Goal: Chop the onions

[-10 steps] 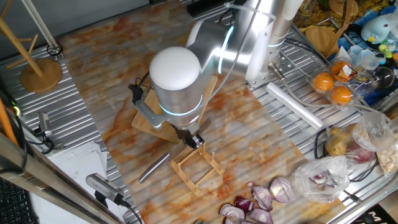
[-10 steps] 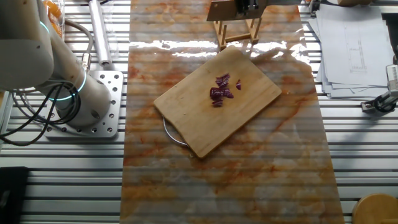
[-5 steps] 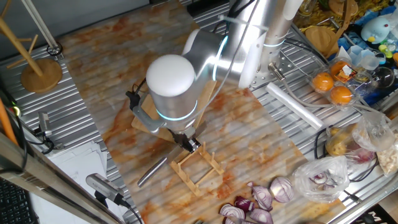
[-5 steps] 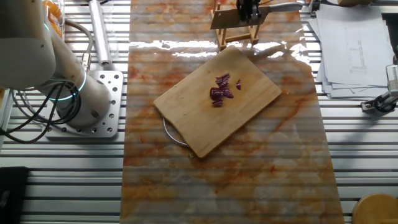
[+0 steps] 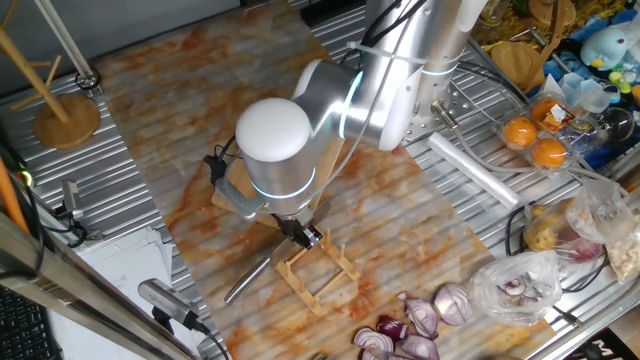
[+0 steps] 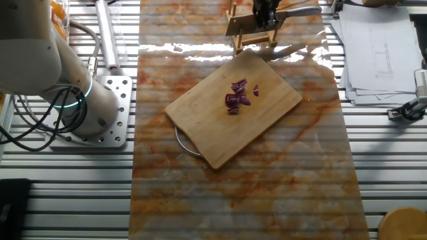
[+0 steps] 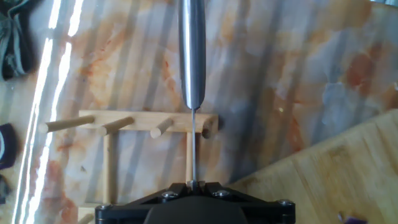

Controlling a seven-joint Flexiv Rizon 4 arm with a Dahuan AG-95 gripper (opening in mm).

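knife [image 7: 191,56] lowered towards wooden rack [image 7: 134,124], pincer [image 6: 265,13] shifted

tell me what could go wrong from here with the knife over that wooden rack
1. The steel knife is held in the gripper above the wooden peg rack; a poor grip could let it drop or drag the light rack along.
2. The dark red-purple onion pieces sit loose on the wooden cutting board beside the rack, so a low carry might scatter them.

arm: bent low over table | pincer [image 5: 305,236]: pointing down, fingers pressed together
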